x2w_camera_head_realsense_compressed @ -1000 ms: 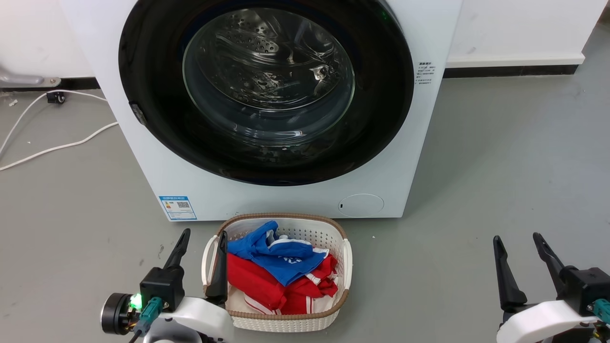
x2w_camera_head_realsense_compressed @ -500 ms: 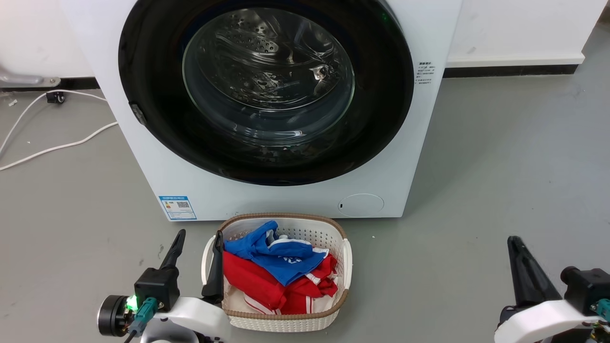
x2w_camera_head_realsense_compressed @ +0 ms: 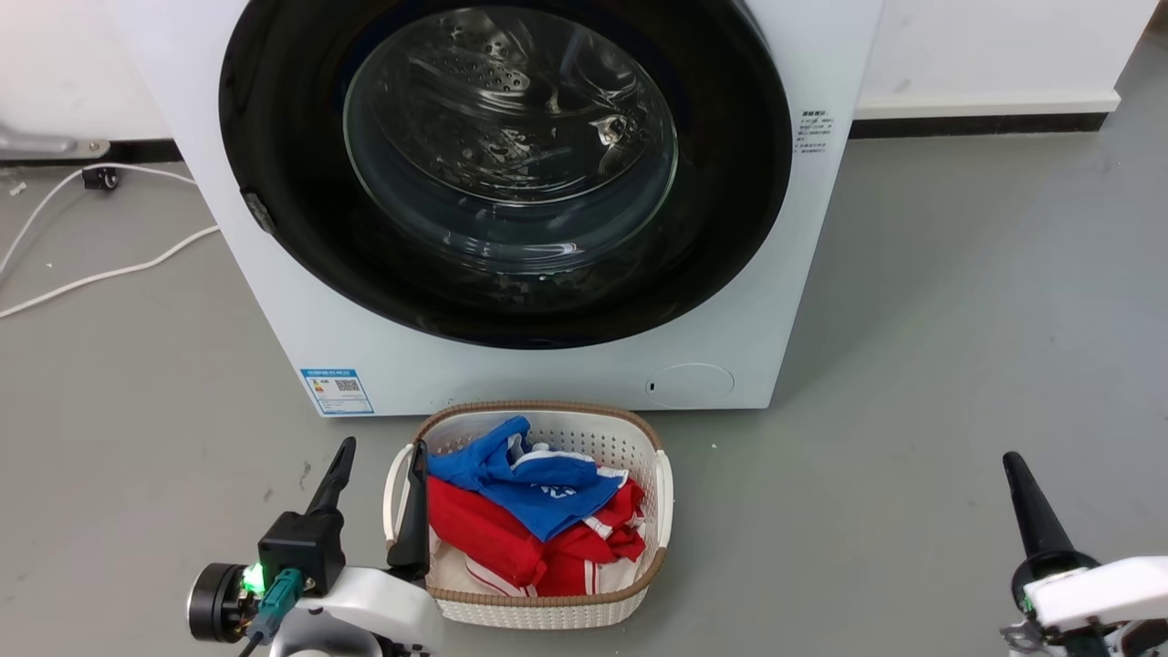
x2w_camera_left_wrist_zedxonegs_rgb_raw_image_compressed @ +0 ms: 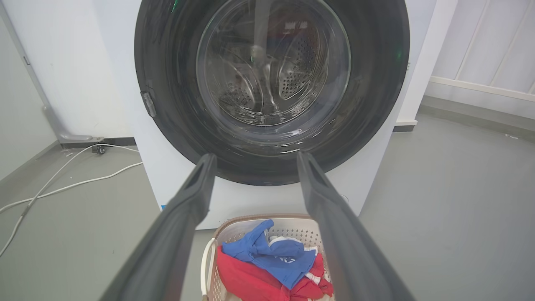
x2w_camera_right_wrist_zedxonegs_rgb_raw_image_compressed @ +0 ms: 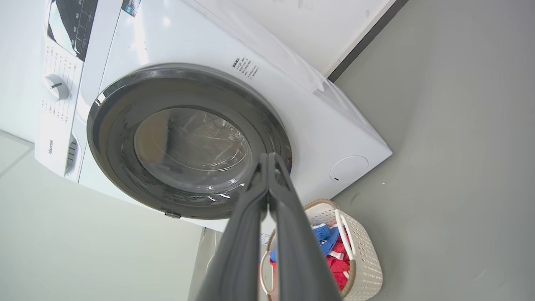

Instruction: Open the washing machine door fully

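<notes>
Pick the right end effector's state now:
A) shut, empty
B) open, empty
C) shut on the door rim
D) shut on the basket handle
A: the right wrist view shows the right end effector pressed shut with nothing in it, clear of the door.

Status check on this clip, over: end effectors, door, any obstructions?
Left end effector open, right end effector shut, empty. Washing machine door shut, neither touching it. Laundry basket on floor directly in front, below door.
</notes>
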### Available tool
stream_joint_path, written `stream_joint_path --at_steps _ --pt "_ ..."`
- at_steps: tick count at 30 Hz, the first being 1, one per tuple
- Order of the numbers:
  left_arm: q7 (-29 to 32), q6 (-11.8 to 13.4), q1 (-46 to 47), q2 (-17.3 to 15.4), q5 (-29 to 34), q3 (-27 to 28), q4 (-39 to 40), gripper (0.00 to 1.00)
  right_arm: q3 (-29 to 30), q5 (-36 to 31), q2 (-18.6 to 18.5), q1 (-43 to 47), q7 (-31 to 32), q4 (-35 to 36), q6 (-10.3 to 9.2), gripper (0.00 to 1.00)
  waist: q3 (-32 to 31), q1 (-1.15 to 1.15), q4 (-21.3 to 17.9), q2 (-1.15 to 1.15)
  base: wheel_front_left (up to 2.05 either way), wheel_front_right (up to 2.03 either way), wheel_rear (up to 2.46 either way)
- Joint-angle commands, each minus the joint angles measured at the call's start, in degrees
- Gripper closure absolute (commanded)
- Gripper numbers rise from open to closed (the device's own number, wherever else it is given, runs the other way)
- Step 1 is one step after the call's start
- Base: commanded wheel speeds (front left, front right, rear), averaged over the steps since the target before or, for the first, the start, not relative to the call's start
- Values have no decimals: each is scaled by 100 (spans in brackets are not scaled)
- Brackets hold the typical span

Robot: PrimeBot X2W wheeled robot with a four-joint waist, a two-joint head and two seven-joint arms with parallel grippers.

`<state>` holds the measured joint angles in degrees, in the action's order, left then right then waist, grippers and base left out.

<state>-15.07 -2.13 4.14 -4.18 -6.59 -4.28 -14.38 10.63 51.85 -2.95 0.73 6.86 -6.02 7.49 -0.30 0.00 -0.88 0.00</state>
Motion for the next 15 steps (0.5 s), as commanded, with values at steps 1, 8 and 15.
stream_joint_path --at_steps 1,8,15 --pt "-15 -20 63 17 29 -5 19 0 70 573 6 -116 93 -119 1 100 50 0 9 0 0 0 0" --pt "-15 -1 235 43 50 -34 155 0 443 3048 4 -800 338 -685 1 100 424 0 6 0 0 0 0" --pt "-15 55 508 89 75 -162 360 0 913 4051 -323 -1966 727 -1355 1 100 965 0 44 0 0 0 0"
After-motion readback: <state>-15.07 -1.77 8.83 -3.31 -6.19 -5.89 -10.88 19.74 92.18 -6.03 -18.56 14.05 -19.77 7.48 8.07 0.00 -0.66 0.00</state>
